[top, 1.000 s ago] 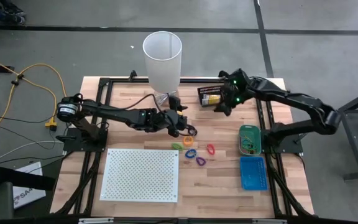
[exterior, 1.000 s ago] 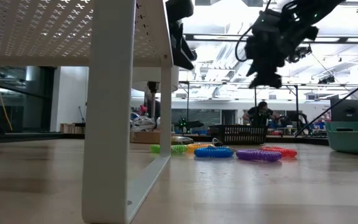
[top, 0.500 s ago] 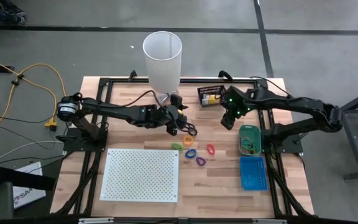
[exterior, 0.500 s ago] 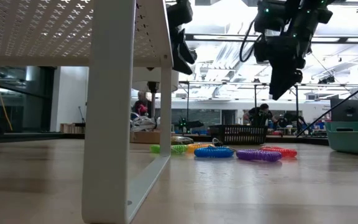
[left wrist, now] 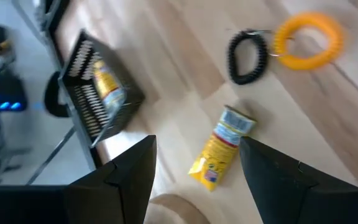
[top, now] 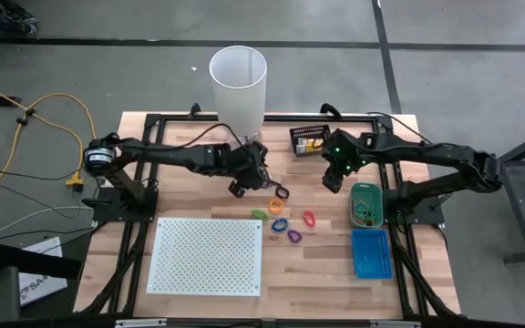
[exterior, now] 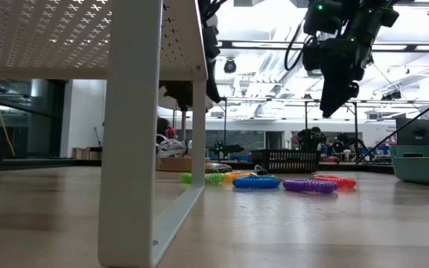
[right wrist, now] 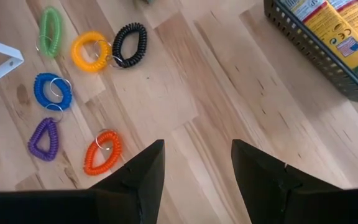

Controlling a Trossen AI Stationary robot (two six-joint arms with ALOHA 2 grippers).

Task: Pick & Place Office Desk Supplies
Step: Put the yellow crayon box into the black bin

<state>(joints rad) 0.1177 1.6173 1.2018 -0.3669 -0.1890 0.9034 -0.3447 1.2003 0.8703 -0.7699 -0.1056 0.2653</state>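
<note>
Since a second ago the left arm has dipped and turned near the tall white cylinder (top: 239, 84) and the right arm has swung in from the black mesh basket (top: 310, 142) toward the table's middle. Both now hang above the wooden table (top: 190, 205), clear of everything. The left gripper (top: 249, 173) is spread open and holding nothing; its wrist view looks down on a yellow packet (left wrist: 221, 147) lying flat just beside the cylinder's base. The right gripper (top: 334, 175) is also parted and empty, above bare wood between the basket and the coil loops.

The loops lie in a loose cluster near the white perforated board (top: 206, 255): green (right wrist: 50, 30), orange-yellow (right wrist: 91, 51), black (right wrist: 129, 42), blue (right wrist: 51, 91), purple (right wrist: 43, 139) and red-orange (right wrist: 102, 152). I'd judge them light, springy and soft; pinching across one side of the coil should hold. The packet looks light, glossy and likely slippery, so it is best taken across its narrow width.
</note>
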